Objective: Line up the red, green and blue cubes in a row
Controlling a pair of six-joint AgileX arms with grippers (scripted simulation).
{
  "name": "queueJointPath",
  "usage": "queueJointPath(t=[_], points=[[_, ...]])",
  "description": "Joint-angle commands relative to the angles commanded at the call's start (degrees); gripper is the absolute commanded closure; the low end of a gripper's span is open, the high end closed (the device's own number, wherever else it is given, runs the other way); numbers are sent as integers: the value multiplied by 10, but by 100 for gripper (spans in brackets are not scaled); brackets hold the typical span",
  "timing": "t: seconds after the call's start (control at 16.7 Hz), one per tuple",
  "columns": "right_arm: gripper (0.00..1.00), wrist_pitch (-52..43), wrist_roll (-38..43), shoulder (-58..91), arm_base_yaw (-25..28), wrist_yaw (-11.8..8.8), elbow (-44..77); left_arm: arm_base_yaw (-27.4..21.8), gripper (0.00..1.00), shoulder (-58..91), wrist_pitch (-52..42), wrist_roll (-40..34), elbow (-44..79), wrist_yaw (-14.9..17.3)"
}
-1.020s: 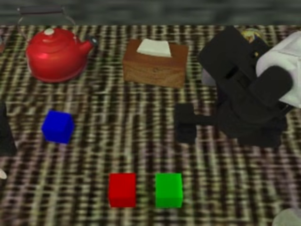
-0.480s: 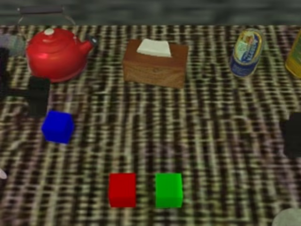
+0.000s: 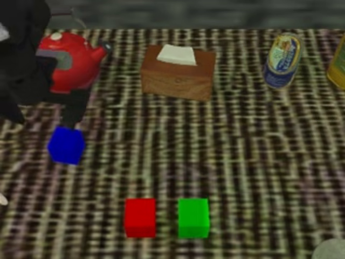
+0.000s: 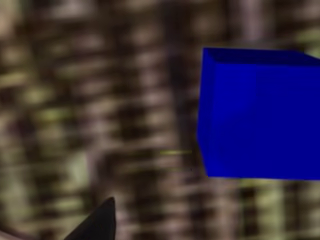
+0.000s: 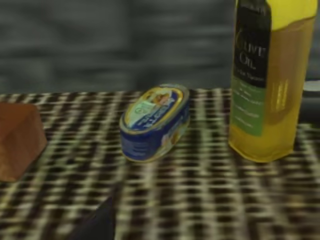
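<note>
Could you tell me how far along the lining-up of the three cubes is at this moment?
Partly done: the red cube and green cube sit side by side near the front edge. In hand: the left gripper hovers just behind the blue cube, not holding it. Left: grasp the blue cube and set it in line with the other two. The right arm is out of the top view.

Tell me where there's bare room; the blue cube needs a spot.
Free: beside the green cube toward the table's right, and left of the red cube. Crowded: the far-left corner, where the left pincer hovers over the blue cube by the kettle.
</note>
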Motion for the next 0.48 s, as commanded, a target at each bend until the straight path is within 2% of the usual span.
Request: queueJointPath(t=[0.24, 0.48], points=[[0, 51, -33, -87, -34, -13, -57, -6, 0, 73, -35, 1, 63, 0], [0, 56, -36, -94, -37, -14, -61, -6, 0, 79, -38, 1, 68, 0]])
